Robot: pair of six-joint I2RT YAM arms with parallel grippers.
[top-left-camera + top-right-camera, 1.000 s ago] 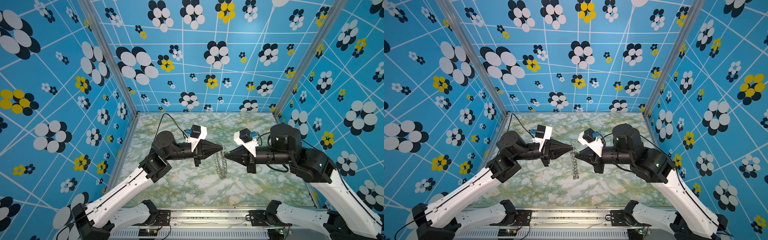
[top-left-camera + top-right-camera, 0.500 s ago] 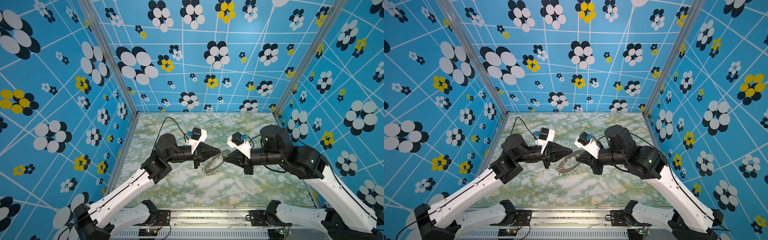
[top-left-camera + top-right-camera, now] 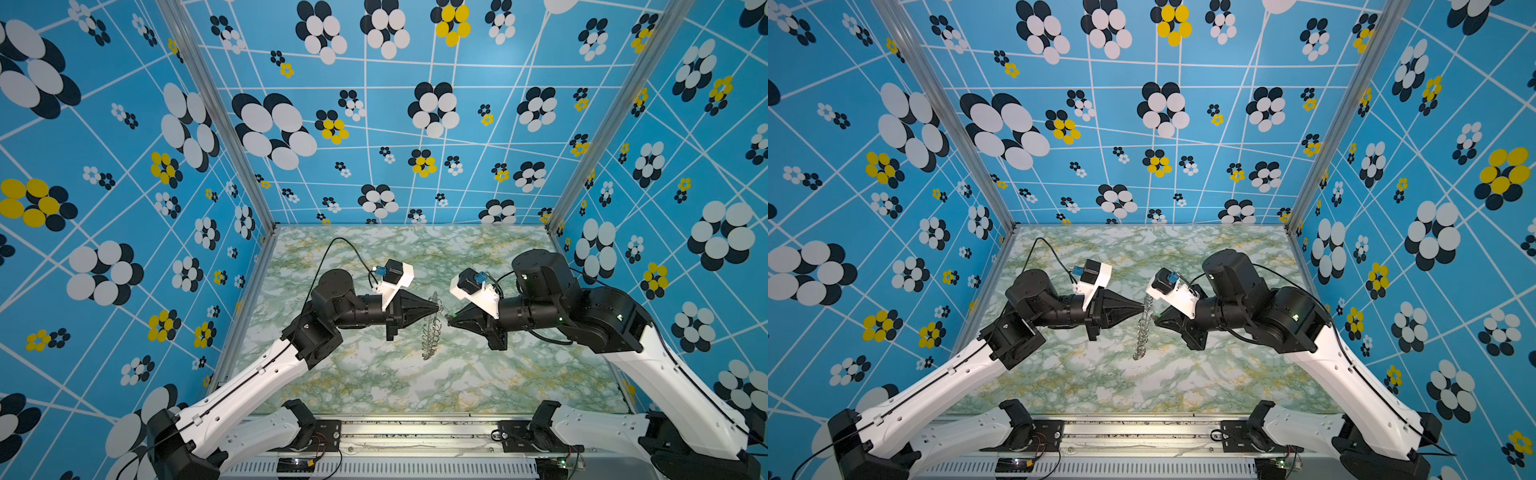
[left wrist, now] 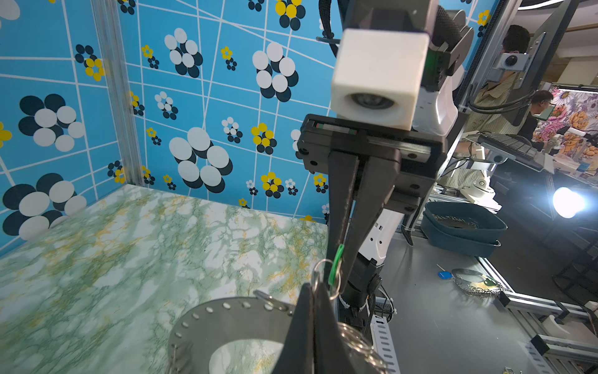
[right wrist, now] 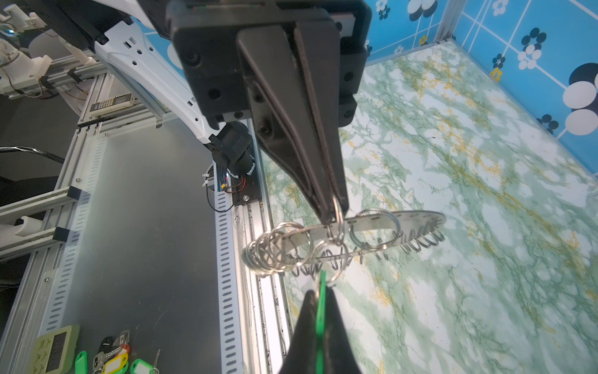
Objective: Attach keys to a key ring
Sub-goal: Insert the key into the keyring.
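The key ring (image 3: pixel 430 332) (image 3: pixel 1140 334), a grey metal plate fringed with wire loops, hangs edge-on above the marble table in both top views. My left gripper (image 3: pixel 438 308) (image 4: pixel 313 286) is shut on one wire loop at the ring's upper edge. The plate (image 4: pixel 233 323) (image 5: pixel 411 218) shows its holes in both wrist views. My right gripper (image 3: pixel 449 319) (image 5: pixel 318 293) is shut on the green key tag (image 5: pixel 321 311) (image 4: pixel 335 265). The tag's tip reaches a wire loop just beside the left fingertips. Whether it is threaded through, I cannot tell.
The marble table (image 3: pixel 374 374) is walled by blue flowered panels on three sides. Beyond its front rail lies a grey bench with spare key tags (image 5: pixel 113 356), stacked blue bins (image 4: pixel 462 226) and another fringed ring (image 4: pixel 475 285).
Half a second ago the ring lay tilted nearly flat with both grippers higher. Now both grippers are lower and the ring hangs edge-on again, as it did a second ago.
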